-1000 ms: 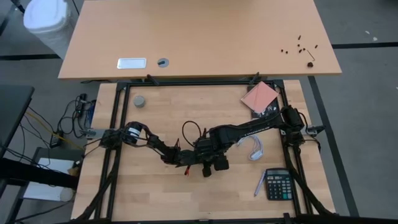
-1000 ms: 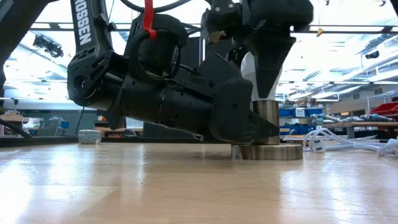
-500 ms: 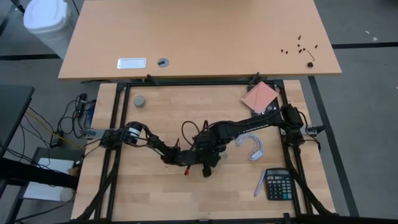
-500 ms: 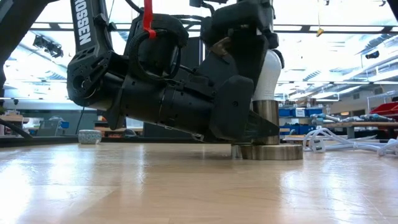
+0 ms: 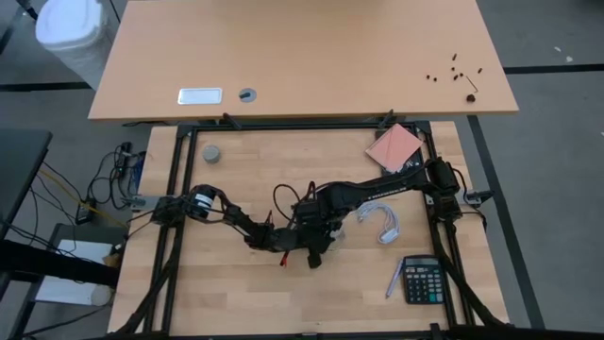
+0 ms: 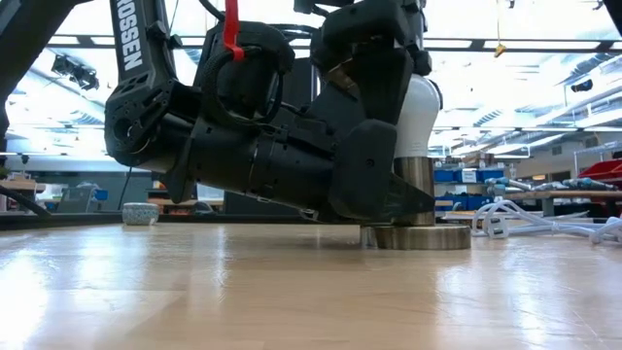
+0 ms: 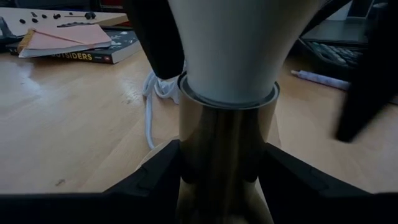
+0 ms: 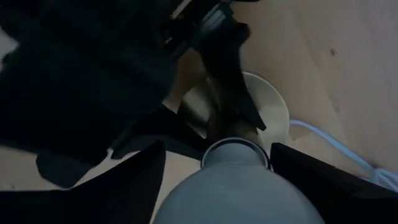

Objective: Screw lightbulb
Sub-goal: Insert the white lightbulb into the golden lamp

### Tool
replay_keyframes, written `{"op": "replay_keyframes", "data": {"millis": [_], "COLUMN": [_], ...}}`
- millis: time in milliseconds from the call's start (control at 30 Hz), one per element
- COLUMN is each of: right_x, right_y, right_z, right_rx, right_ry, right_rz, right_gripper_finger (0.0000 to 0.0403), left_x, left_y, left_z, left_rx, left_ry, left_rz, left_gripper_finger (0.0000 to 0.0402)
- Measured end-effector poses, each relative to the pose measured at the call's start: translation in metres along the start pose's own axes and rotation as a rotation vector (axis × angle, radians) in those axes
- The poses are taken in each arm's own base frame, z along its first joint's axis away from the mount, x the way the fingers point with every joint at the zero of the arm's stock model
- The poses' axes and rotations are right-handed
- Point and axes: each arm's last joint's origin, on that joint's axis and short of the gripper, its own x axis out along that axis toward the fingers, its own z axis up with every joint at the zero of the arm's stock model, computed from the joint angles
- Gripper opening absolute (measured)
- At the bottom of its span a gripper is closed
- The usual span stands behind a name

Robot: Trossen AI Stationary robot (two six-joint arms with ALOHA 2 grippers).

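Wooden counter (image 5: 236,170) carried both arms near its middle. Left gripper (image 7: 224,186) lay low, fingers (image 7: 155,174) clamped on brass socket (image 6: 416,185). Right gripper (image 8: 217,168) hung above, fingers (image 8: 311,174) apart beside white lightbulb (image 6: 420,117), seated upright in socket, near counter's middle.

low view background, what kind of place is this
Probably a lab or workshop. Beyond the table the low view shows strip-lit open ceilings, shelving with blue bins and benches, while a calculator and book lie on the work table.
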Motion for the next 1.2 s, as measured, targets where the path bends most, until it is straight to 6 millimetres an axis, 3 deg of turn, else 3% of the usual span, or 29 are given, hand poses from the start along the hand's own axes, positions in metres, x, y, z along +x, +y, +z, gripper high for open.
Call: {"op": "replay_keyframes", "data": {"millis": [267, 533, 867, 1200], "right_x": [-0.019, -0.046, -0.05, -0.041], "right_y": [0.0, 0.004, 0.019, 0.023], "right_z": [0.001, -0.001, -0.02, -0.027], "right_rx": [-0.115, -0.222, -0.832, -1.224], "right_ry": [-0.025, -0.06, -0.018, 0.037], "right_rz": [-0.023, -0.076, -0.188, -0.196], "right_gripper_finger": [0.0358, 0.0363, 0.036, 0.0357], "left_x": [0.001, 0.0, 0.0, 0.0], "left_y": [0.001, 0.001, 0.0, 0.0], "left_z": [0.0, 0.0, -0.001, -0.001], "left_rx": [-0.001, 0.0, 0.002, 0.003], "left_ry": [0.001, 0.007, 0.01, 0.011], "left_rz": [0.003, 0.002, -0.004, -0.005], "left_gripper_finger": [0.0193, 0.0193, 0.0193, 0.0193]}}
